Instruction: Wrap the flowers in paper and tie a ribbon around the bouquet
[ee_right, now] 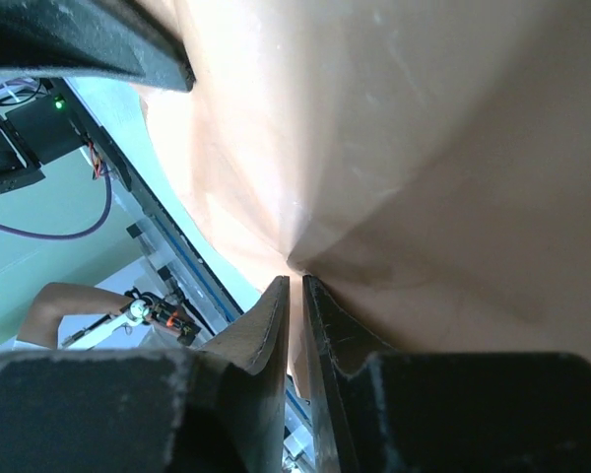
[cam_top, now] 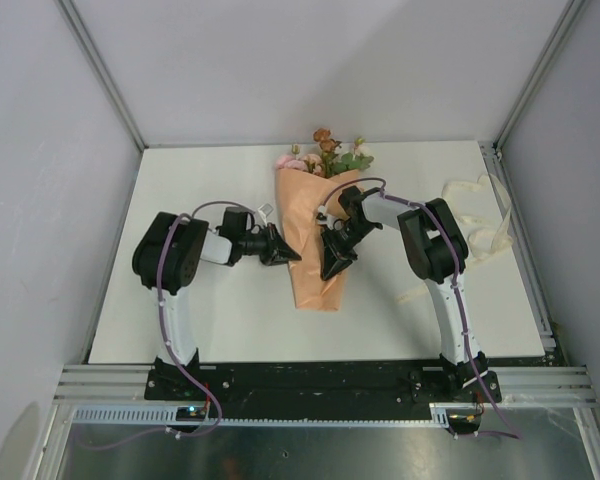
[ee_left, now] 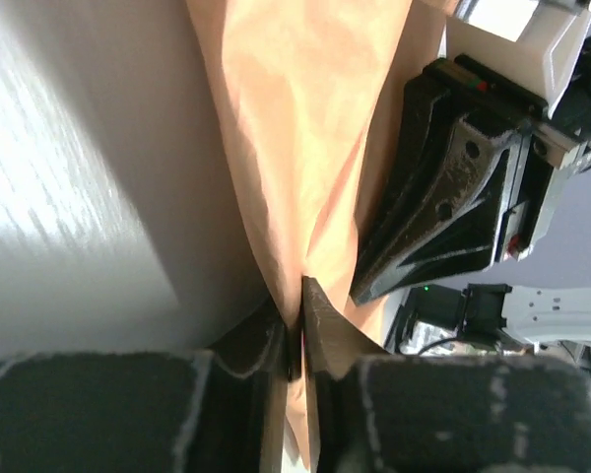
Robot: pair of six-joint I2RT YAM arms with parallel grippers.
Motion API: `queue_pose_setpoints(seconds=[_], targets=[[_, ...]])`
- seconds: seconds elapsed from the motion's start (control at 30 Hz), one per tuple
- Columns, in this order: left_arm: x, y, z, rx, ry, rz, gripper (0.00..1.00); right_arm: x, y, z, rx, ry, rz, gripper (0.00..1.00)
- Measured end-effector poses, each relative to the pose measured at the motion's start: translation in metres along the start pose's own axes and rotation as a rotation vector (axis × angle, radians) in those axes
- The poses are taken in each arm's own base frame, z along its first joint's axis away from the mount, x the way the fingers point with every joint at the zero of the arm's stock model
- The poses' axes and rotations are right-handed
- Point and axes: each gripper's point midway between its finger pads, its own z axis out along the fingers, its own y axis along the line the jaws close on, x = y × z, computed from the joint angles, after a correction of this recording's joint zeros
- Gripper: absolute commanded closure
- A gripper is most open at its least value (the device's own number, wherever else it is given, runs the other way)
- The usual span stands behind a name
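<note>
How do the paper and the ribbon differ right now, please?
The paper is a broad peach-orange sheet, the ribbon a narrow cream strip. The paper is rolled into a cone around the flowers; the ribbon lies loose near the right edge of the table. The left gripper and right gripper both pinch the paper; neither touches the ribbon. Both are on the table.

Top cam is looking down on the whole table (cam_top: 200, 190) from behind. Both wrist cams are staring close-up at the paper (ee_left: 295, 118).
</note>
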Motion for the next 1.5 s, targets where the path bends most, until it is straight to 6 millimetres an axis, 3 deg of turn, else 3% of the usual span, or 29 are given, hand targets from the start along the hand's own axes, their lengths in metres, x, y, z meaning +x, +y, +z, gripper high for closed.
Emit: queue_pose_setpoints(seconds=[0.07,0.17,0.2,0.27,0.3,0.43,0.47,0.5,0.57,0.63,0.73,0.77,0.87,0.9,1.03,1.13,1.2,1.33,1.43,1.5], targets=[[0.004,0.000,-0.002,0.005,0.003,-0.007,0.60,0.000,0.000,0.000,0.001,0.000,0.001,0.84],[0.019,-0.007,-0.010,0.036,0.029,-0.027,0.59,0.000,0.000,0.000,0.000,0.001,0.002,0.84],[0.025,-0.008,-0.013,0.038,0.037,-0.032,0.64,0.000,-0.001,0.000,0.001,0.000,0.002,0.84],[0.036,-0.007,-0.015,0.042,0.060,-0.046,0.88,0.000,-0.001,0.000,0.000,0.000,0.002,0.84],[0.042,-0.005,-0.016,0.040,0.071,-0.053,0.94,0.000,-0.001,-0.001,0.000,-0.001,0.003,0.84],[0.054,0.000,-0.015,0.032,0.100,-0.081,0.99,0.002,-0.001,0.000,-0.001,0.004,0.008,0.84],[0.054,-0.001,-0.015,0.035,0.102,-0.079,0.95,0.002,-0.001,0.000,-0.001,0.004,0.008,0.84],[0.055,-0.001,-0.015,0.037,0.103,-0.078,0.81,0.002,-0.001,0.000,-0.001,0.004,0.008,0.84],[0.055,-0.001,-0.015,0.038,0.103,-0.070,0.65,0.002,-0.001,0.000,-0.001,0.004,0.008,0.84],[0.062,-0.004,-0.018,0.056,0.122,-0.076,0.58,0.002,-0.001,-0.001,-0.002,0.003,0.008,0.84],[0.078,-0.011,-0.022,0.078,0.160,-0.072,0.58,0.002,-0.001,-0.001,-0.002,0.003,0.009,0.84],[0.085,-0.013,-0.022,0.085,0.178,-0.075,0.60,0.002,-0.001,-0.001,-0.002,0.003,0.009,0.84],[0.105,-0.013,-0.023,0.094,0.231,-0.087,0.89,0.002,-0.001,-0.001,-0.002,0.003,0.009,0.84],[0.110,-0.012,-0.022,0.089,0.241,-0.089,0.94,0.002,-0.001,-0.001,-0.002,0.003,0.009,0.84],[0.113,-0.009,-0.021,0.091,0.241,-0.060,0.98,0.002,-0.001,-0.001,-0.001,0.003,0.009,0.84],[0.113,-0.008,-0.022,0.089,0.239,-0.050,0.61,0.002,-0.001,-0.001,-0.002,0.003,0.009,0.83],[0.114,-0.010,-0.026,0.085,0.248,-0.072,0.52,0.002,-0.001,-0.001,-0.002,0.004,0.009,0.79],[0.103,-0.014,-0.048,0.006,0.195,-0.023,0.46,0.002,0.002,-0.001,-0.023,0.005,0.005,0.66],[0.075,-0.015,-0.070,-0.092,0.106,0.092,0.23,0.003,0.007,-0.003,-0.042,0.003,-0.008,0.55],[0.052,-0.026,-0.088,-0.157,0.025,0.232,0.09,0.005,0.010,-0.006,-0.044,-0.002,-0.032,0.49]])
